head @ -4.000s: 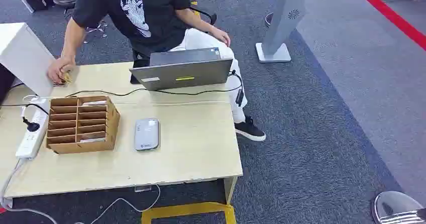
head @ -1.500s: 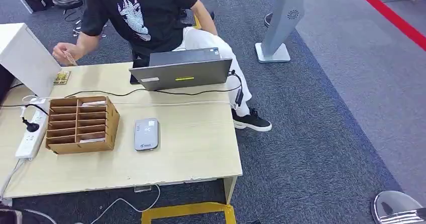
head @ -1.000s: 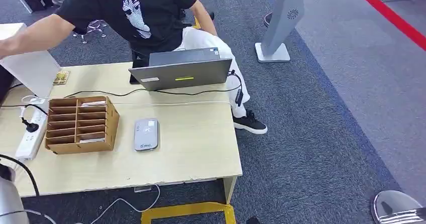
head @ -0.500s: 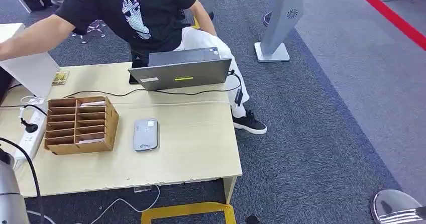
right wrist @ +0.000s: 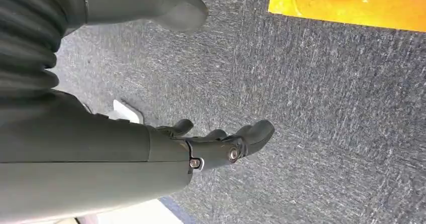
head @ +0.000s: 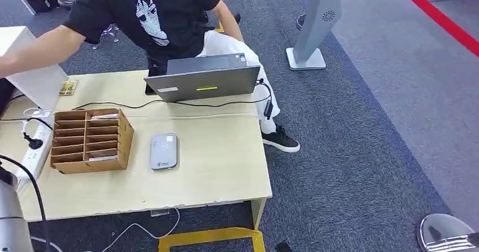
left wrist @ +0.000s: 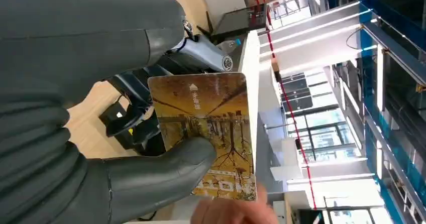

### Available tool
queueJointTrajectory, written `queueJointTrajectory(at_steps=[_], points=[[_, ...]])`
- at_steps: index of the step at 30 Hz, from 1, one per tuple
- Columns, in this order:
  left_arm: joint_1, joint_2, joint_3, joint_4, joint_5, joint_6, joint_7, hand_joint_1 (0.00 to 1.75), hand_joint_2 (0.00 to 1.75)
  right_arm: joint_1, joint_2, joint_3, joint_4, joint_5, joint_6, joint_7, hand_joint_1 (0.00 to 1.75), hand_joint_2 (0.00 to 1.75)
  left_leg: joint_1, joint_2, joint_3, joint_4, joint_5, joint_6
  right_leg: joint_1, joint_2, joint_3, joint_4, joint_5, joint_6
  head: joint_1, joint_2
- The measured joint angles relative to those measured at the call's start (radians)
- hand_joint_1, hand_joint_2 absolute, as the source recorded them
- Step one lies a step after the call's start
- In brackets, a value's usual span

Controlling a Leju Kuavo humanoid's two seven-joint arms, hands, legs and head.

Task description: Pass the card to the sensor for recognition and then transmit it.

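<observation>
The left hand [left wrist: 100,133] grips the card [left wrist: 206,133] between its thick thumb and darker fingers, out past the near left end of the table [head: 214,173]; a person's fingertips [left wrist: 236,211] touch the card's outer edge. The right hand [right wrist: 211,146] hangs over the carpet, fingers apart, holding nothing. The step in hand looks like taking the card from the person [head: 141,14], who reaches far left. The sensor [head: 164,151] lies flat on the table, just right of the cardboard organizer [head: 90,139]. Next move, as I judge it: carry the card rightward and lower it flat over the sensor, clear of the organizer
</observation>
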Motion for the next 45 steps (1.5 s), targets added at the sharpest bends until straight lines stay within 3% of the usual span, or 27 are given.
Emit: queueJointTrajectory(at_steps=[4, 7, 12, 16, 20, 24, 31, 37, 45], points=[[0.001, 0.000, 0.000, 0.000, 0.013, -0.008, 0.000, 1.75, 1.75, 0.000, 0.000, 0.000, 0.000, 0.006, 0.000, -0.004, 0.00, 1.75, 0.000, 0.000, 0.000, 0.000, 0.000, 0.000, 0.000, 0.000, 0.000, 0.000, 0.000, 0.000, 0.000, 0.000], [0.012, -0.003, -0.011, -0.003, -0.019, -0.059, -0.001, 1.75, 1.75, 0.000, 0.000, 0.000, 0.000, 0.009, 0.001, -0.008, 0.00, 1.75, 0.000, 0.000, 0.007, 0.000, 0.000, 0.000, 0.000, 0.000, -0.001, 0.000, 0.000, 0.000, 0.000, 0.000], [0.056, -0.051, -0.144, -0.053, -0.119, -0.156, 0.035, 1.75, 1.75, 0.000, 0.000, -0.002, 0.000, 0.013, 0.002, -0.019, 0.00, 1.75, -0.001, -0.002, 0.005, 0.001, 0.001, 0.001, -0.001, -0.002, -0.001, 0.000, 0.001, 0.001, 0.000, 0.000], [0.079, -0.080, -0.226, -0.085, -0.131, -0.168, 0.047, 1.75, 1.75, 0.002, 0.000, -0.004, 0.000, 0.013, 0.002, -0.021, 0.00, 1.75, -0.001, 0.001, 0.005, 0.001, 0.001, 0.001, -0.001, 0.001, -0.003, 0.000, 0.003, 0.002, 0.000, 0.000], [0.120, -0.097, -0.316, -0.151, -0.139, -0.260, 0.049, 1.75, 1.75, 0.005, 0.000, -0.012, 0.000, 0.013, 0.002, -0.029, 0.00, 1.75, -0.001, 0.000, 0.004, 0.002, 0.001, 0.001, 0.000, -0.001, -0.003, -0.001, 0.003, 0.002, 0.000, 0.000], [0.170, -0.119, -0.424, -0.216, -0.150, -0.283, 0.070, 1.75, 1.75, 0.006, 0.000, -0.021, 0.000, 0.013, 0.002, -0.033, 0.00, 1.75, -0.001, 0.001, 0.004, 0.001, 0.001, 0.001, 0.000, 0.001, -0.003, 0.000, 0.003, 0.002, 0.000, 0.000], [0.220, -0.114, -0.520, -0.288, -0.120, -0.347, 0.116, 1.75, 1.75, 0.017, 0.000, -0.033, 0.000, 0.019, 0.002, -0.040, 0.00, 1.75, -0.001, 0.001, 0.004, 0.001, 0.001, 0.001, 0.000, 0.000, -0.003, 0.000, 0.003, 0.002, 0.000, 0.000], [0.254, -0.084, -0.542, -0.290, -0.099, -0.428, 0.146, 1.75, 1.75, 0.021, 0.000, -0.040, 0.000, 0.021, 0.002, -0.046, 0.00, 1.75, 0.000, 0.001, 0.004, 0.001, 0.001, 0.001, 0.000, 0.000, -0.003, 0.000, 0.003, 0.002, 0.000, 0.000], [0.294, -0.041, -0.544, -0.255, -0.104, -0.449, 0.175, 1.75, 1.75, 0.022, 0.000, -0.048, 0.000, 0.040, 0.012, -0.039, 0.00, 1.75, 0.000, 0.001, 0.004, 0.001, 0.001, 0.001, 0.000, 0.000, -0.003, 0.000, 0.003, 0.002, 0.000, 0.000]])
